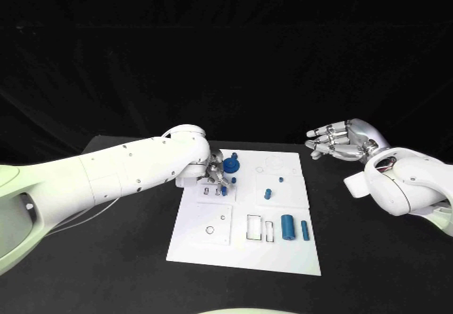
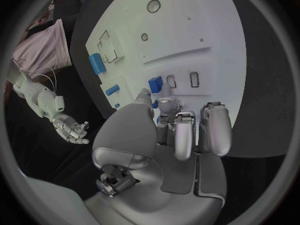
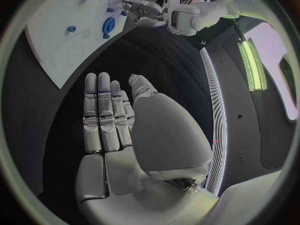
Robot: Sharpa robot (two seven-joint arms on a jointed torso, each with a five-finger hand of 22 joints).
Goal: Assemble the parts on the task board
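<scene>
In the head view we see the white task board lying in the middle of the black table, slightly below the frame's centre. The left hand reaches in from the left and sits over the board's upper left part, its fingers drawn together around a small blue part. In the left wrist view, the fingertips meet a square blue piece beside two outlined slots; we cannot tell for certain whether it is firmly pinched.

The right hand hovers at the upper right of the head view, off the board's right edge and well apart from it. In the right wrist view, the right hand has its fingers extended side by side with nothing in them.

On the board's lower right lie a thick blue cylinder and, just beside it, a thinner blue pin. A short blue peg lies nearer the board's centre, and a round blue piece stands just beside the left hand.
</scene>
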